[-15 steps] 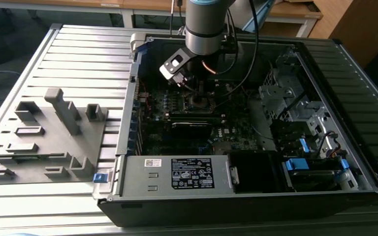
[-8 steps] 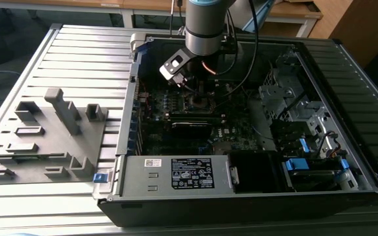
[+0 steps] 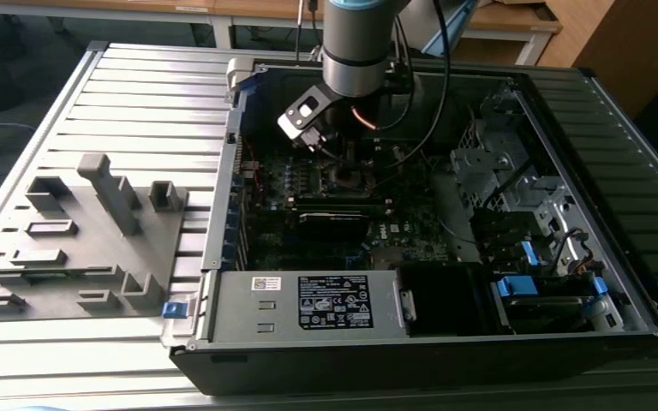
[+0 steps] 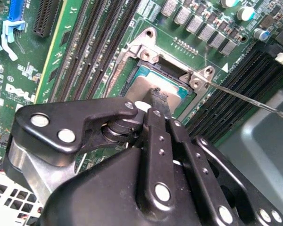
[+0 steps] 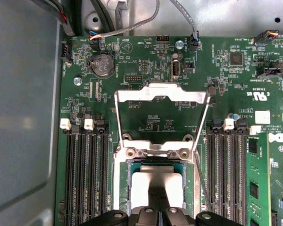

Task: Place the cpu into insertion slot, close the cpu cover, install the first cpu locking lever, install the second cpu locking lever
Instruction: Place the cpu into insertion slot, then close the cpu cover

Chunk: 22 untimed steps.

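The cpu (image 5: 140, 182) lies flat in the insertion slot (image 5: 126, 165), its dull silver top also visible in the second wrist view (image 4: 142, 84). The cpu cover (image 5: 160, 94) stands swung back on its hinge, its square opening showing the green board behind. A thin locking lever (image 4: 247, 99) sticks out free beside the socket. My gripper (image 5: 159, 190) hangs directly over the cpu, its black fingers (image 4: 156, 101) shut together with the tips at the chip's top. In the exterior view the gripper (image 3: 346, 161) reaches down into the open computer case.
Black memory slots (image 5: 87, 174) flank the socket on both sides. A grey power supply with a white label (image 3: 335, 301) sits at the case's front, a drive cage (image 3: 500, 171) at the exterior view's right. A grey fixture (image 3: 78, 240) lies outside the case.
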Tool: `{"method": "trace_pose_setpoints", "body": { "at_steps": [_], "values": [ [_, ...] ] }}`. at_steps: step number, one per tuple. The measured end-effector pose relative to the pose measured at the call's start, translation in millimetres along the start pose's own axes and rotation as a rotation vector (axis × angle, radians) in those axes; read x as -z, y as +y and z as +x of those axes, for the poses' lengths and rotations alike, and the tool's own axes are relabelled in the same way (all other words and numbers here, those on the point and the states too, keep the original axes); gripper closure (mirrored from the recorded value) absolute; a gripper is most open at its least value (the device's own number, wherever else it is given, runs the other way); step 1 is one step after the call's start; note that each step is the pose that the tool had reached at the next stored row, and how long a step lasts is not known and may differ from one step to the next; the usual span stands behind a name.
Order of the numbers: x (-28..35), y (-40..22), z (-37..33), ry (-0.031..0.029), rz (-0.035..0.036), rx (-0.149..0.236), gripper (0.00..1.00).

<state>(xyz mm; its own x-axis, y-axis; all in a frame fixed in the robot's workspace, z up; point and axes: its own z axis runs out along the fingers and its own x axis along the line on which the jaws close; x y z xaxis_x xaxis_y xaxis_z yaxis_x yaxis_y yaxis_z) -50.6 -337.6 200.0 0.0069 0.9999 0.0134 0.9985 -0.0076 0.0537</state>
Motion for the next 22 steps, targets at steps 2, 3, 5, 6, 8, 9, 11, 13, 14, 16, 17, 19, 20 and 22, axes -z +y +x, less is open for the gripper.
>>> {"method": "trace_pose_setpoints", "body": {
  "at_steps": [2, 3, 5, 6, 8, 9, 11, 13, 14, 16, 17, 19, 20, 22],
  "values": [
    [4.8, 0.1, -0.2, -0.0020, 0.0012, 0.000, 0.89],
    [7.1, 0.2, -0.2, -0.0020, 0.0012, 0.000, 0.89],
    [11.7, 0.4, -0.2, -0.0021, 0.0013, 0.000, 0.89],
    [14.0, 0.6, -0.1, -0.0022, 0.0013, 0.000, 0.89],
    [18.0, 0.8, -0.1, -0.0024, 0.0014, 0.000, 0.89],
    [18.3, 0.8, -0.1, -0.0022, 0.0014, 0.000, 0.89],
    [18.2, 1.0, -0.1, -0.0020, 0.0013, 0.000, 0.89],
    [18.2, 3.3, -0.1, -0.0023, 0.0015, 0.000, 0.89],
    [18.1, 4.4, -0.1, -0.0022, 0.0016, 0.000, 0.89],
    [18.1, 5.2, -0.1, -0.0023, 0.0020, 0.000, 0.89],
    [18.7, 5.3, -0.1, -0.0025, 0.0022, 0.000, 0.89],
    [19.6, 5.4, 0.0, -0.0022, 0.0021, 0.000, 0.89],
    [19.6, 5.4, 0.0, -0.0021, 0.0020, 0.000, 0.89],
    [21.4, 5.5, 0.0, -0.0022, 0.0021, 0.000, 0.89]
  ]
}}
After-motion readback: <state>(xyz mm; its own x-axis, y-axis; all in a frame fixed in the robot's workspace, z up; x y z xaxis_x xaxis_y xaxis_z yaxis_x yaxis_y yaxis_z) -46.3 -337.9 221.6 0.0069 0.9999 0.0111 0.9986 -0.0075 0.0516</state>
